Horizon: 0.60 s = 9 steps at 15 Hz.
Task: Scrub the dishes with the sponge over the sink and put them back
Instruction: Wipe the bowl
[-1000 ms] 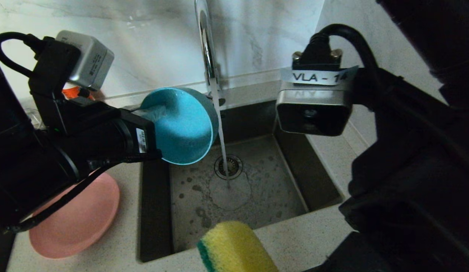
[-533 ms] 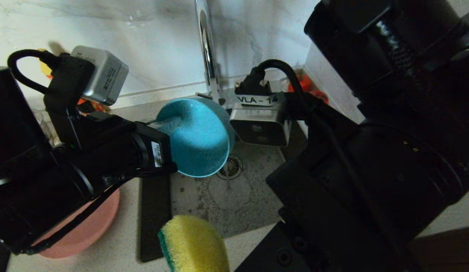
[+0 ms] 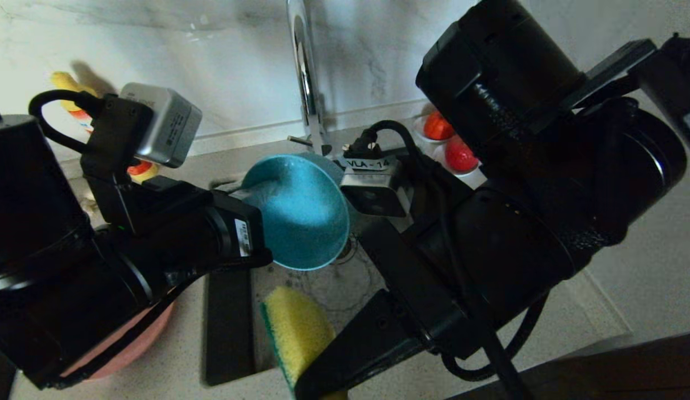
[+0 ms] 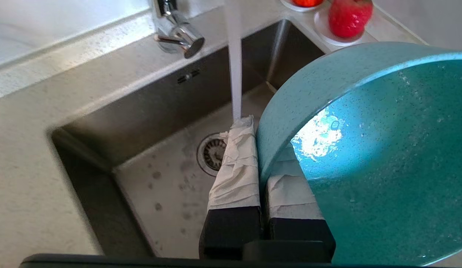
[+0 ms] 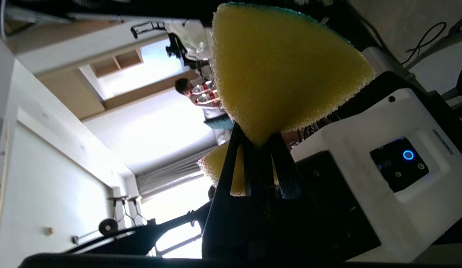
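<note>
My left gripper [image 3: 242,189] [image 4: 260,147] is shut on the rim of the teal bowl [image 3: 303,222] [image 4: 368,156], one taped finger inside and one outside. It holds the bowl tilted on edge over the sink [image 3: 345,283] [image 4: 160,186], with wet glints inside. The tap's water stream [image 4: 234,74] falls just beside the bowl's rim, at the outer fingertip. My right gripper [image 5: 259,145] is shut on the yellow sponge [image 3: 295,328] [image 5: 283,70], green layer on one face, low over the sink's near edge. The pink plate [image 3: 145,339] lies on the counter left of the sink, mostly hidden under my left arm.
The chrome tap [image 3: 303,72] [image 4: 177,31] rises behind the sink, and the drain strainer [image 4: 210,152] sits below the bowl. Two white saucers with red fruit [image 3: 460,155] [image 4: 350,16] stand at the sink's back right corner. My right arm [image 3: 517,222] crosses over the sink's right half.
My right arm has swung in from the right over the sink, carrying the sponge left. The left gripper has shifted the bowl right and slightly lower.
</note>
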Available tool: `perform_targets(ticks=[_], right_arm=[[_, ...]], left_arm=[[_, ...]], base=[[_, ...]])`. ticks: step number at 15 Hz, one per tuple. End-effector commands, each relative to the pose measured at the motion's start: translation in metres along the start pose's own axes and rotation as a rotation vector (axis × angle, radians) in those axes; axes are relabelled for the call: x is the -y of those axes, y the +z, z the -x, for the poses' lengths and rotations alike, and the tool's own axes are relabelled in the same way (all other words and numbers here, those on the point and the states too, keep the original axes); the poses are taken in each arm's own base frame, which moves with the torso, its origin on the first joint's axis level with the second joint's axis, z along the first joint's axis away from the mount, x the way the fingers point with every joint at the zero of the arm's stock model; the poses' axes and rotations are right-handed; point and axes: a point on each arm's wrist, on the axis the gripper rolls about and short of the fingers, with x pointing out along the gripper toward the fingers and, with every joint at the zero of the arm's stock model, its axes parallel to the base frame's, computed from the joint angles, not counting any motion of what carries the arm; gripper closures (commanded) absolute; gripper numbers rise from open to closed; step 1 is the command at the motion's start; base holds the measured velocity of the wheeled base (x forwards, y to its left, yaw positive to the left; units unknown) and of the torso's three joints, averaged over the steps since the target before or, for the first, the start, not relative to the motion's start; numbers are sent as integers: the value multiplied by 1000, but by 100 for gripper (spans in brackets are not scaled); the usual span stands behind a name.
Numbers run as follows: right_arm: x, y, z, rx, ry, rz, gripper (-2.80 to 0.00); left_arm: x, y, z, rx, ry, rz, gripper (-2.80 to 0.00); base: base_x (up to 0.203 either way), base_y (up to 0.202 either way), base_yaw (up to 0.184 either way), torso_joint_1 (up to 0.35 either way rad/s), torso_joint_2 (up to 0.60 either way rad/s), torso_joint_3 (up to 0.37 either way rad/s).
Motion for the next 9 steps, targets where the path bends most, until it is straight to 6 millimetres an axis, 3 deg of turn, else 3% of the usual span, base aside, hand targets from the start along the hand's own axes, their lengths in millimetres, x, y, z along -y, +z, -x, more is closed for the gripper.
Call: perform_targets(ticks=[1,9], right_arm=[[6,5,-2,2,-6,-20,0],[17,31,19,151,41,-80,0]], left_arm=[[3,-2,-1,-7,-10,-2,0],[11,-11,-6,13,25,10,0]], base=[[0,0,0,0,0,0],[0,0,0,0,0,0]])
